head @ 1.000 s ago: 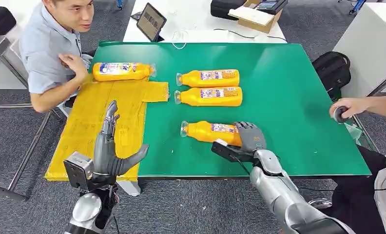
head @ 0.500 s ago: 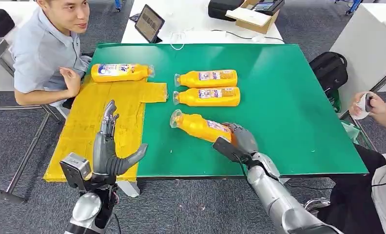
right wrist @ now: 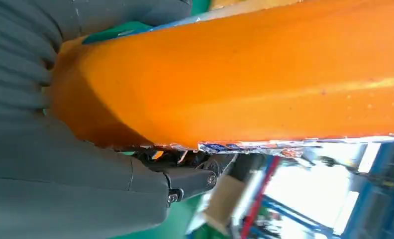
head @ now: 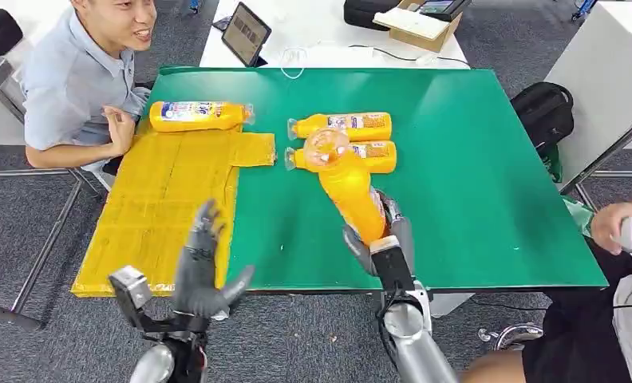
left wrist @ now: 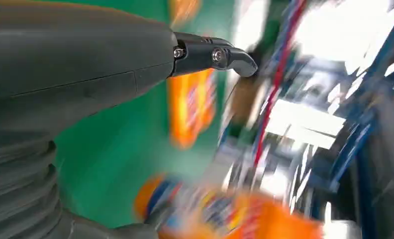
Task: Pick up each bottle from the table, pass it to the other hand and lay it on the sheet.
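The green table [head: 472, 183] spreads out ahead of both my hands, and the yellow sheet [head: 161, 199] covers its edge beyond my left hand. One bottle [head: 197, 116] lies on the far end of that sheet, near a seated person [head: 73, 80], so I judge one delivery done. Two more bottles [head: 341, 126] lie side by side on the bare green just past my right hand, waiting. A fourth, the lifted bottle [head: 349, 187], is off the table in my right hand [head: 381, 239], its neck tipped up toward the camera; that makes this the pickup-to-handover stage, with the pass and the laying down still to do, and then the two others.

My right hand is wrapped firmly round the lower body of the lifted bottle; the right wrist view shows its orange side [right wrist: 245, 74] pressed against my palm. My left hand [head: 205, 271] is raised beside the sheet, fingers spread wide, holding nothing and touching nothing, well apart from the bottle.
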Robot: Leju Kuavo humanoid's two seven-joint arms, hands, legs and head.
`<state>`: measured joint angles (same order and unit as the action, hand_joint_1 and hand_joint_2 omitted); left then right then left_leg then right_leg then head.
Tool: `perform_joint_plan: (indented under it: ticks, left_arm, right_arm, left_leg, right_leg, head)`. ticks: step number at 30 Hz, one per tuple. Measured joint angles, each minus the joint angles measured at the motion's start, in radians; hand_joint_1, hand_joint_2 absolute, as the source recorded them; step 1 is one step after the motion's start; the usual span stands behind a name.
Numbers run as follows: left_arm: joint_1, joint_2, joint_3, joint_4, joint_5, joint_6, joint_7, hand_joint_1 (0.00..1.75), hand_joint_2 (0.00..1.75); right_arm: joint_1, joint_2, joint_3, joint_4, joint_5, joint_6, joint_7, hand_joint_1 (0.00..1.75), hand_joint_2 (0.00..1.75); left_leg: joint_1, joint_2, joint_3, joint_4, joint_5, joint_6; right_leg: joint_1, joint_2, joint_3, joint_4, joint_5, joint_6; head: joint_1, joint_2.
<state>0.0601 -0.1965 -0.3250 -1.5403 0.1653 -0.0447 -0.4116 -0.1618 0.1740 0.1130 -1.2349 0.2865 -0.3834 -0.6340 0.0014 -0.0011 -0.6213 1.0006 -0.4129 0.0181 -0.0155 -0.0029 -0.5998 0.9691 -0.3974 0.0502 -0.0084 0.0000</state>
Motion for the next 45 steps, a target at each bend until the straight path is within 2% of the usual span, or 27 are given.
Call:
perform_joint_plan:
  ticks: [7, 15, 23, 24, 25, 33, 34, 35, 36, 37, 41, 42, 45]
  left_arm:
    - [-0.003, -0.006, -0.046, 0.040, -0.012, -0.009, -0.009, 0.00, 1.75]
    - [-0.046, -0.014, -0.073, 0.042, 0.046, -0.040, -0.008, 0.00, 1.75]
    - [-0.045, -0.014, -0.068, 0.027, 0.058, -0.022, -0.036, 0.03, 1.75]
    - [-0.045, -0.014, -0.067, 0.027, 0.058, -0.020, -0.033, 1.41, 1.75]
    - [-0.045, -0.014, -0.067, 0.027, 0.061, -0.017, -0.024, 1.75, 1.75]
    - [-0.055, -0.013, -0.067, 0.051, 0.046, -0.001, 0.029, 1.75, 1.75]
    - [-0.057, -0.013, -0.067, 0.054, 0.046, 0.000, 0.029, 1.75, 1.75]
    - [-0.058, -0.013, -0.067, 0.057, 0.046, 0.001, 0.030, 1.75, 1.75]
    - [-0.059, -0.013, -0.067, 0.061, 0.046, 0.001, 0.030, 1.75, 1.75]
    - [-0.060, -0.013, -0.067, 0.063, 0.046, 0.001, 0.031, 1.75, 1.75]
    - [-0.073, -0.013, -0.067, 0.068, 0.059, 0.001, 0.034, 1.75, 1.75]
    - [-0.074, -0.014, -0.068, 0.070, 0.065, 0.001, 0.034, 1.75, 1.75]
    - [-0.078, -0.014, -0.066, 0.071, 0.080, 0.017, 0.033, 1.75, 1.75]
  right_arm:
    - [0.016, 0.030, 0.138, -0.035, 0.098, -0.012, -0.005, 1.75, 1.75]
    - [-0.013, 0.057, 0.316, 0.115, 0.163, -0.028, -0.018, 1.75, 1.75]
    - [-0.051, 0.072, 0.368, 0.209, 0.153, -0.046, -0.018, 1.75, 1.75]
    - [-0.054, 0.072, 0.371, 0.216, 0.156, -0.052, -0.018, 1.75, 1.75]
    - [-0.055, 0.073, 0.373, 0.222, 0.161, -0.060, -0.018, 1.75, 1.75]
    - [-0.062, 0.076, 0.379, 0.250, 0.167, -0.080, -0.013, 1.75, 1.75]
    - [-0.062, 0.076, 0.379, 0.252, 0.167, -0.081, -0.013, 1.59, 1.75]
    - [-0.062, 0.076, 0.379, 0.254, 0.167, -0.082, -0.012, 0.72, 1.75]
    - [-0.063, 0.076, 0.379, 0.256, 0.167, -0.083, -0.012, 0.05, 1.75]
    - [-0.063, 0.076, 0.379, 0.258, 0.167, -0.085, -0.012, 0.00, 1.75]
    - [-0.063, 0.085, 0.386, 0.260, 0.165, -0.111, -0.012, 0.00, 1.75]
    - [-0.063, 0.087, 0.385, 0.260, 0.162, -0.121, -0.012, 0.00, 0.00]
    - [-0.063, 0.093, 0.385, 0.260, 0.152, -0.144, -0.012, 0.00, 0.00]
  left_leg:
    - [0.001, 0.000, 0.000, 0.000, 0.001, 0.000]
    - [0.001, 0.000, 0.000, 0.000, 0.001, 0.000]
    - [0.001, 0.000, 0.000, 0.000, 0.001, 0.000]
    - [0.001, 0.000, 0.000, 0.000, 0.001, 0.000]
    - [0.001, 0.000, 0.000, 0.000, 0.001, 0.000]
    - [0.001, 0.000, 0.000, 0.000, 0.001, 0.000]
    - [0.001, 0.000, 0.000, 0.000, 0.001, 0.000]
    - [0.001, 0.000, 0.000, 0.000, 0.001, 0.000]
    - [0.001, 0.000, 0.000, 0.000, 0.001, 0.000]
    - [0.001, 0.000, 0.000, 0.000, 0.001, 0.000]
    - [0.001, 0.000, 0.000, 0.000, 0.001, 0.000]
    - [0.001, 0.000, 0.000, 0.000, 0.001, 0.000]
    - [0.001, 0.000, 0.000, 0.000, 0.001, 0.000]
  right_leg:
    - [0.001, 0.000, 0.000, 0.000, 0.000, 0.000]
    - [0.001, 0.000, 0.000, 0.000, 0.000, 0.000]
    - [0.001, 0.000, 0.000, 0.000, 0.000, 0.000]
    - [0.001, 0.000, 0.000, 0.000, 0.000, 0.000]
    - [0.001, 0.000, -0.001, 0.000, 0.000, 0.000]
    - [0.001, 0.000, -0.001, 0.000, 0.000, 0.000]
    - [0.001, 0.000, -0.001, 0.000, 0.000, 0.000]
    - [0.001, 0.000, -0.001, 0.000, 0.000, 0.000]
    - [0.001, 0.000, -0.001, 0.000, 0.000, 0.000]
    - [0.001, 0.000, -0.001, 0.000, 0.000, 0.000]
    - [0.001, 0.000, -0.001, 0.000, 0.000, 0.000]
    - [0.001, 0.000, -0.001, 0.000, 0.000, 0.000]
    - [0.001, 0.000, -0.001, 0.000, 0.000, 0.000]
  head:
    - [0.000, 0.000]
    - [0.000, 0.000]
    - [0.000, 0.000]
    - [0.000, 0.000]
    - [0.000, 0.000]
    - [0.000, 0.000]
    - [0.000, 0.000]
    - [0.000, 0.000]
    - [0.000, 0.000]
    - [0.000, 0.000]
    - [0.000, 0.000]
    - [0.000, 0.000]
    - [0.000, 0.000]
